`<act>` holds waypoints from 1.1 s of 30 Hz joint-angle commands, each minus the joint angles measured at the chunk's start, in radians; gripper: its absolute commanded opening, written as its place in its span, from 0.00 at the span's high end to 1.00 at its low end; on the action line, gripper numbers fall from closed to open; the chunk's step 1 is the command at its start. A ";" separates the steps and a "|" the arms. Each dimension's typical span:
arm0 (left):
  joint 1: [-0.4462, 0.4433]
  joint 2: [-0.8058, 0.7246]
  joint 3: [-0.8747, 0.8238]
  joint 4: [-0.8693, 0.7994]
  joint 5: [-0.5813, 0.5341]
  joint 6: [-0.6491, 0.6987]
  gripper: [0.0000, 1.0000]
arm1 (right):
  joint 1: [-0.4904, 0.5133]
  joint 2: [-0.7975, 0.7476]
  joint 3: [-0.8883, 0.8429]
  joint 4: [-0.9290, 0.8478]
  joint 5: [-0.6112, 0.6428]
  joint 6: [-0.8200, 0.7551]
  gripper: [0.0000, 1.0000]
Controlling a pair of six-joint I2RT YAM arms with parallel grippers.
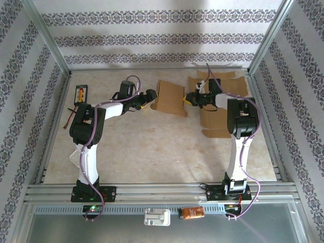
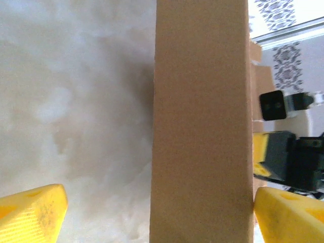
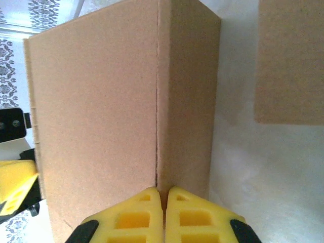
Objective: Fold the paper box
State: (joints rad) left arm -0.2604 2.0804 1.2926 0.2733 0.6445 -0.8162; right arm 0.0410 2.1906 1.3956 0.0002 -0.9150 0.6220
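Paper box stands upright on the table, toward 12 o'clock from the table's middle in the top view, between the two arms. The left gripper sits at the box's 9 o'clock. In its wrist view its jaws are spread wide, with one yellow fingertip over bare table and the other at the far side of the brown panel, so the box's edge stands between them. The right gripper meets the box at its 3 o'clock. In its wrist view the two yellow fingers are pressed together right at the foot of the box's vertical crease. I cannot tell whether any cardboard is pinched between them. Flat cardboard sheets lie on the table at 3 o'clock of the box, under the right arm.
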 commanded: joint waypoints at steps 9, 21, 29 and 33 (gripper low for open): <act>-0.038 0.166 0.085 0.304 0.093 -0.286 0.06 | -0.009 0.029 -0.027 -0.082 0.088 -0.021 0.99; -0.073 0.196 0.170 0.195 0.057 -0.266 0.50 | -0.009 0.001 -0.021 -0.088 0.064 -0.021 0.89; -0.068 0.030 0.090 -0.065 -0.106 -0.250 0.65 | 0.037 -0.371 -0.140 -0.070 0.239 -0.127 0.45; -0.061 -0.093 0.008 -0.189 -0.209 -0.314 0.67 | 0.186 -0.577 -0.218 -0.061 0.539 -0.425 0.35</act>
State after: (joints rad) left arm -0.3256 2.0678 1.3476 0.2657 0.5545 -1.0847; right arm 0.1207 1.7481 1.2190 -0.0879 -0.6125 0.4400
